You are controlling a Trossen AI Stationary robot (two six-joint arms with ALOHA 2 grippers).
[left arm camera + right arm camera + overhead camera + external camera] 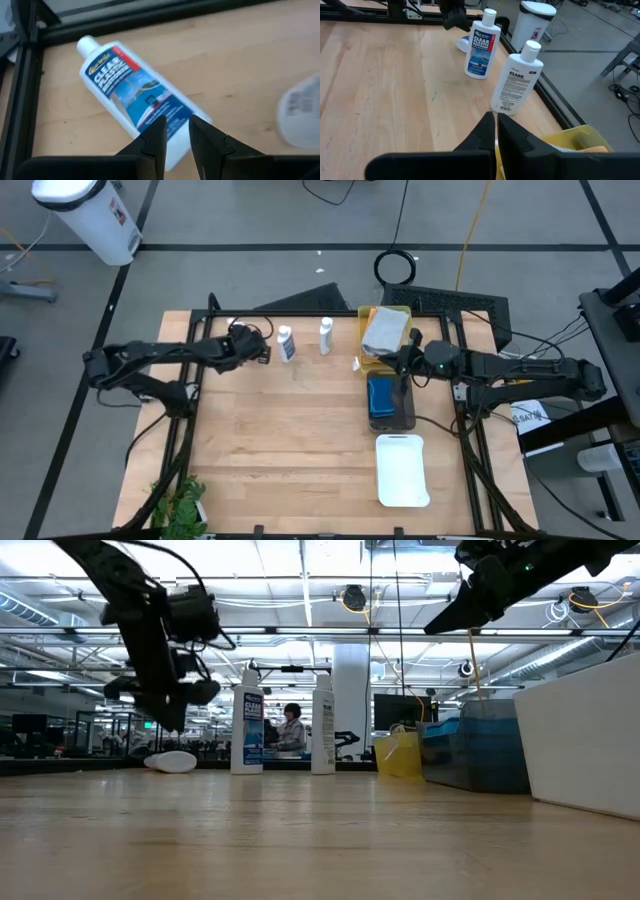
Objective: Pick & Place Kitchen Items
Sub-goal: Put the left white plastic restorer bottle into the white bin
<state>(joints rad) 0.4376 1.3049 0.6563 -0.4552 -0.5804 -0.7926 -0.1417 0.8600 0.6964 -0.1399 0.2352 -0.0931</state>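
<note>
Hovering left gripper [177, 131], fingers slightly apart, empty, above toppled white blue-labelled plastic bottle [135, 95] lying near table's 11 o'clock corner. Two upright white bottles, [286, 343] and [326, 335], stand at 12 o'clock, just beside each other. Right gripper [496, 131] pinched together, empty, raised beside yellow tray [397, 315] at 2 o'clock; upright bottles toward its 9 o'clock.

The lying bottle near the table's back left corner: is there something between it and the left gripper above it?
Nothing visible stands in the way. The left gripper hangs directly above the lying bottle, fingers slightly apart and empty, with only air between. The two upright bottles stand off to the side, toward the table's middle.
</note>
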